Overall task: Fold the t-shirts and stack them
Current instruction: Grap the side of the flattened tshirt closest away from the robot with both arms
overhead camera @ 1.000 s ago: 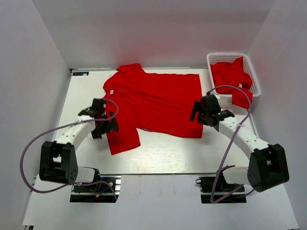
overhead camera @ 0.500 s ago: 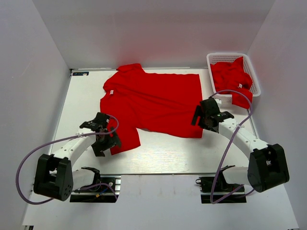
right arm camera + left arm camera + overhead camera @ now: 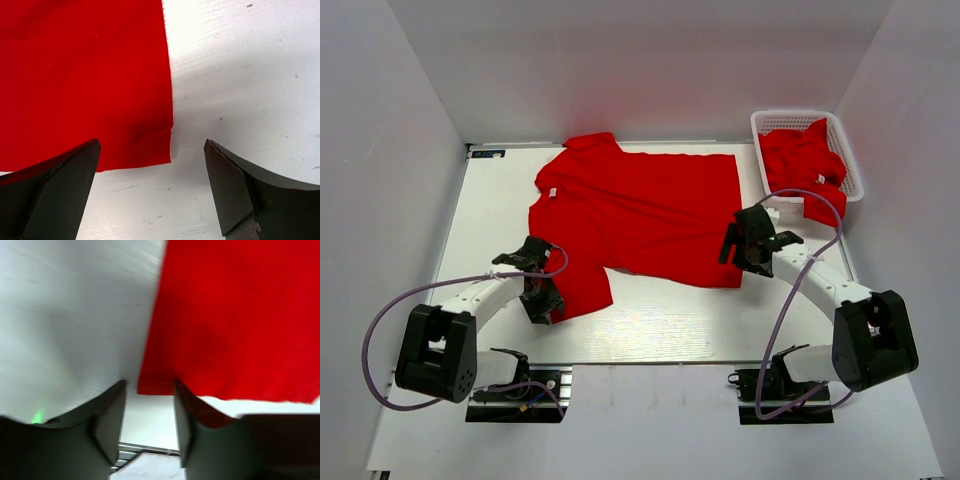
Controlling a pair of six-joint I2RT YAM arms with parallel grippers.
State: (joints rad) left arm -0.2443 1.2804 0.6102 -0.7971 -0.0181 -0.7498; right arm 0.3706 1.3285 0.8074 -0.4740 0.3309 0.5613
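Note:
One red t-shirt (image 3: 640, 210) lies spread flat on the white table, a sleeve pointing toward the near left. My left gripper (image 3: 542, 303) is at that sleeve's near corner. In the left wrist view the t-shirt (image 3: 230, 315) ends in a corner just between the fingertips of the left gripper (image 3: 149, 385), whose jaws are half closed with bare table showing in the gap. My right gripper (image 3: 732, 248) hovers wide open at the near right hem. There the t-shirt (image 3: 80, 75) corner lies between the spread fingers of the right gripper (image 3: 151, 145).
A white lattice basket (image 3: 790, 114) stands at the far right with more red t-shirts (image 3: 805, 160) bunched inside, one hanging over its near rim. White walls close in the table on three sides. Purple cables loop off both arms.
My left gripper has slid toward the near edge along the sleeve to its corner, and its jaws have narrowed. The right gripper has barely shifted and stays wide.

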